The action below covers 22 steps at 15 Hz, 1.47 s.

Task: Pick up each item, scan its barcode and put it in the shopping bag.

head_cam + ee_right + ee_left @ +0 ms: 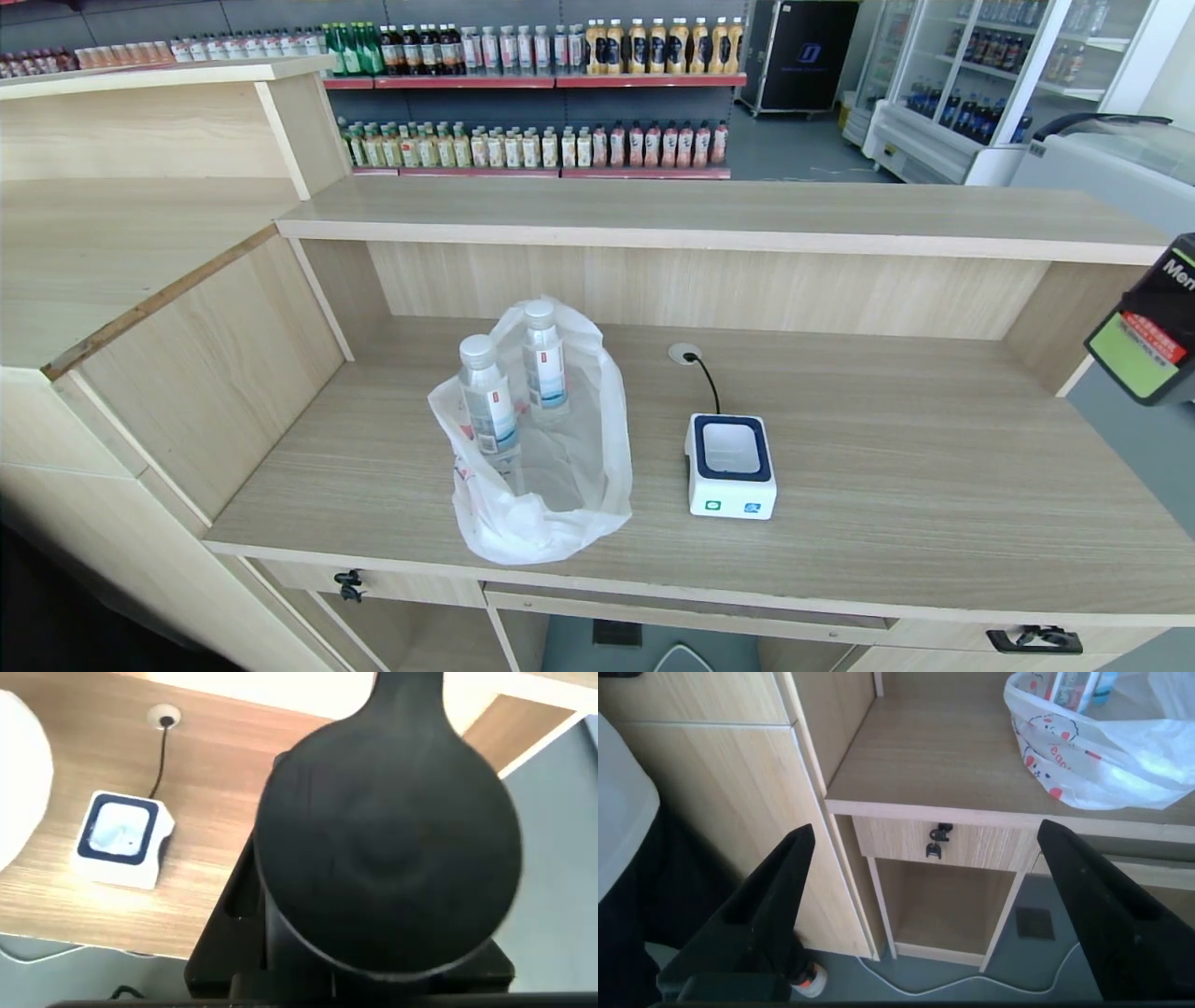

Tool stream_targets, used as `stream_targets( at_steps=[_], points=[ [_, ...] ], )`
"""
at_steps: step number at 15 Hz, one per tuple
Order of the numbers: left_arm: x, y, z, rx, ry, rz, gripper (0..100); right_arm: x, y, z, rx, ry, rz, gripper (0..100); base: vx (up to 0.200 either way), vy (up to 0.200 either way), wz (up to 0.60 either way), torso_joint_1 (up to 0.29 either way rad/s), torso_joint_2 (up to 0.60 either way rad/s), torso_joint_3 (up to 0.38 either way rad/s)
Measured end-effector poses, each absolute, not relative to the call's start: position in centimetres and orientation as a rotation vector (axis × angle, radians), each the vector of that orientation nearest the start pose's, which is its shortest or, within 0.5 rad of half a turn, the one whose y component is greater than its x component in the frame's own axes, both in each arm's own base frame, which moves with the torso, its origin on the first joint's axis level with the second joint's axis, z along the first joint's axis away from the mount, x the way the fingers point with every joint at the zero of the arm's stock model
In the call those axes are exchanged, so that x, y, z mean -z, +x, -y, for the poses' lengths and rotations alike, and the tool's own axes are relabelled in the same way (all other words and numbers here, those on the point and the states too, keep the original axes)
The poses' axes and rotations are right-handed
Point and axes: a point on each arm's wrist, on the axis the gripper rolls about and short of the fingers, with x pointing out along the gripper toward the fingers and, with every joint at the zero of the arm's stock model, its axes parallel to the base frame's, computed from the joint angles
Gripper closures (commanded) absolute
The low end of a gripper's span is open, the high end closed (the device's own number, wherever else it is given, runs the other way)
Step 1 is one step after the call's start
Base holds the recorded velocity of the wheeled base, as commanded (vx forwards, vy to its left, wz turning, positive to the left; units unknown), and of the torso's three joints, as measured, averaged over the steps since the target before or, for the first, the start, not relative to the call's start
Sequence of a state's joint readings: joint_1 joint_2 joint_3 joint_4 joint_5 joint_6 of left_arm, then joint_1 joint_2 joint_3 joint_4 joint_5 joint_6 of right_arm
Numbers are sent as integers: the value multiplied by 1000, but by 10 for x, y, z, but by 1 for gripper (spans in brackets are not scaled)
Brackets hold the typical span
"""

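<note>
Holding two upright bottles (487,401), white shopping bag (560,523)

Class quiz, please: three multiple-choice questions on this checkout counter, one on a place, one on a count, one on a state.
1. Where is the scanner relative to the bag?
A. On the robot's right of it
B. Inside it
C. On the floor

2. How many bottles stand in the bag?
A. One
B. Two
C. Four

3. How are the fingers of the left gripper?
A. Shut on a bottle
B. Shut on the bag
C. Open, empty

Answers: 1A, it sits beside the bag, apart; 2B, two stand upright in it; 3C, they spread wide with nothing between.
</note>
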<state>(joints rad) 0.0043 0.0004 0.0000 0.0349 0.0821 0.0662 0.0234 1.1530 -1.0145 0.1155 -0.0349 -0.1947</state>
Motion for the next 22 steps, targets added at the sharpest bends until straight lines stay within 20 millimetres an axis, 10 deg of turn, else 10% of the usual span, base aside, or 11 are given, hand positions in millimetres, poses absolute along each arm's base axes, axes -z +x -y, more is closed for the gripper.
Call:
stream_targets(
  at_steps=[6, 22],
  points=[
    [-72, -23, -2, -85, 67, -39, 0, -283, 174, 2, -443, 57, -311, 100, 0, 0, 200, 1, 1, 1],
    [-72, -23, -2, -86, 68, -39, 0, -195, 259, 64, -646, 332, -568, 100, 0, 0, 0, 0, 0, 0]
  ],
)
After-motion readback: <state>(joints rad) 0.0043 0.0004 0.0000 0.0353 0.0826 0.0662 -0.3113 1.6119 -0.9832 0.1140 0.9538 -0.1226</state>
